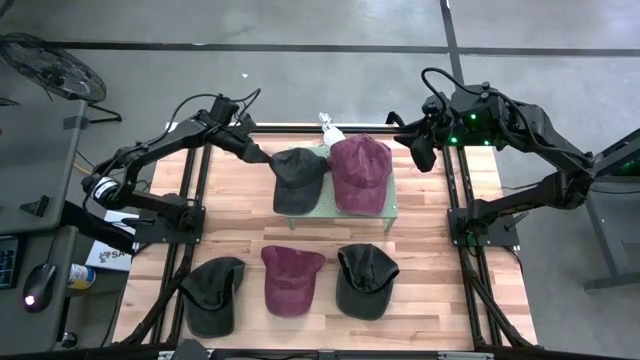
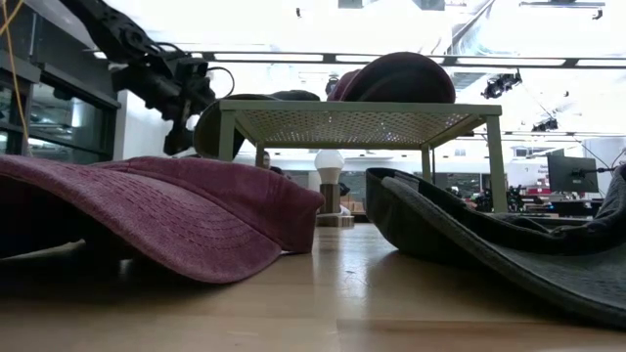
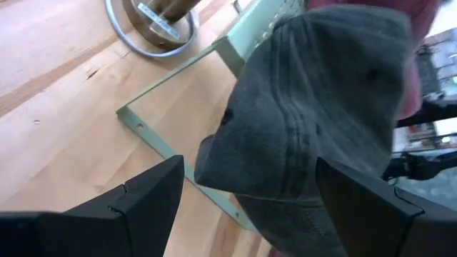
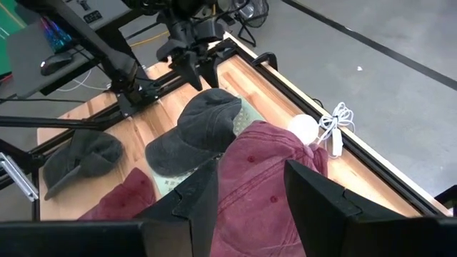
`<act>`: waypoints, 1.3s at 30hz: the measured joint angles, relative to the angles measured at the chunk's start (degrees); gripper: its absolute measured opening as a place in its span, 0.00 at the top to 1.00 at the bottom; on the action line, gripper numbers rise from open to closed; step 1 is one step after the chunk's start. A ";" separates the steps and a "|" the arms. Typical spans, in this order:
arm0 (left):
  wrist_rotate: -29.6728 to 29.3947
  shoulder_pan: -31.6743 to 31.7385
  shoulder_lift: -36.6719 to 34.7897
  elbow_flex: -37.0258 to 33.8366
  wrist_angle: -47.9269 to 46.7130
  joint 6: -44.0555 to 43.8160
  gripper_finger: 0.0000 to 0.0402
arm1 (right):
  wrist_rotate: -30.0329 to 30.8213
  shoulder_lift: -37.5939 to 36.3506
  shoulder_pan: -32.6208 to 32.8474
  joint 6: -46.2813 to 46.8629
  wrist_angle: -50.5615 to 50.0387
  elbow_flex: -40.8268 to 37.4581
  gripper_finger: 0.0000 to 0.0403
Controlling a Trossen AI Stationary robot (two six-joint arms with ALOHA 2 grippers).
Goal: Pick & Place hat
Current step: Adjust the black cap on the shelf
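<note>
Up at centre frame, we see a dark grey hat [image 1: 298, 178] and a maroon hat [image 1: 360, 172] lying side by side on the green rack [image 1: 391, 205]. Our left claw [image 1: 262, 158] sits just left of the grey hat, fingers apart, gripping nothing. Our right claw [image 1: 423, 153] hovers upper right, fingers parted, empty. Three more hats [image 1: 289, 278] lie along the lower bench [image 1: 420, 250]

Both arms are black, built of slim jointed links with loose black cables looping along them. The right arm [image 1: 520, 120] shows small green lights near its wrist; the left arm [image 1: 160, 150] has a pale band at its lower joint. Each gripper's fingers [image 3: 136, 207] are matte black, wedge-shaped plates with angular edges.
</note>
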 joint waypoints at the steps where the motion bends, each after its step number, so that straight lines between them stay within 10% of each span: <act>1: -1.23 -0.59 0.00 0.00 0.00 0.02 0.22 | 0.00 0.00 0.02 0.00 0.00 0.00 0.62; 19: 5.72 -1.88 -0.06 0.00 1.97 -2.71 0.25 | 0.05 0.00 0.01 0.17 0.00 0.00 0.62; 39: 9.03 -1.88 -0.22 0.02 3.13 -6.10 0.76 | 0.05 0.24 0.02 -0.36 0.00 -0.02 0.62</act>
